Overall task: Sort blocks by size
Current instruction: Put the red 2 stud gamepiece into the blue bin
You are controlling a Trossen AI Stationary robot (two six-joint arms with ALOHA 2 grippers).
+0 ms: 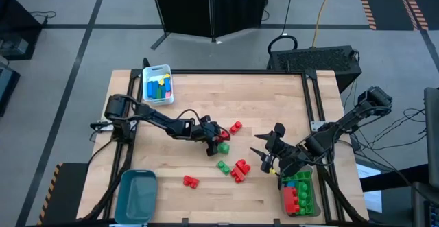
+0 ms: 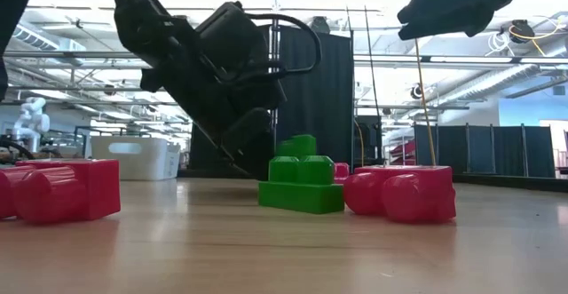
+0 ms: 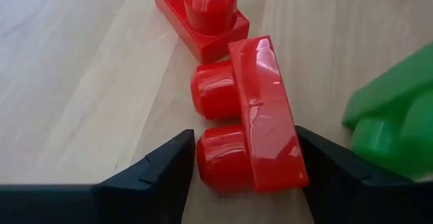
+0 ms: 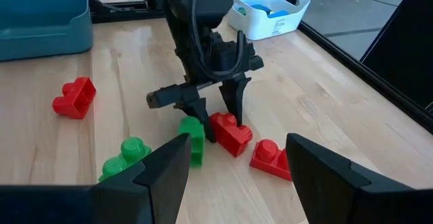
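My left gripper (image 1: 217,138) is down at the table's middle, closing on a red two-stud block (image 3: 250,116) that lies on its side. Another red block (image 3: 203,14) lies just beyond it and a green block (image 3: 399,116) beside it. More loose blocks lie nearer the near edge: a green one (image 1: 223,166), a red cluster (image 1: 240,170) and a red one (image 1: 190,181). My right gripper (image 1: 266,153) hangs open and empty above the table, right of the blocks, pointing toward them (image 4: 233,176). My left gripper has the red block between its two fingers: one finger (image 3: 169,173) faces the end of one stud (image 3: 213,160), the other (image 3: 331,173) the block's flat underside (image 3: 294,163). The fingers slant down from the table's left. The block rests on its side on the table.
A white bin (image 1: 158,83) with blue, yellow and green blocks stands at the far left. A teal bin (image 1: 137,194) stands at the near left. A clear bin (image 1: 300,193) with red, green and blue blocks stands at the near right, beside my right gripper.
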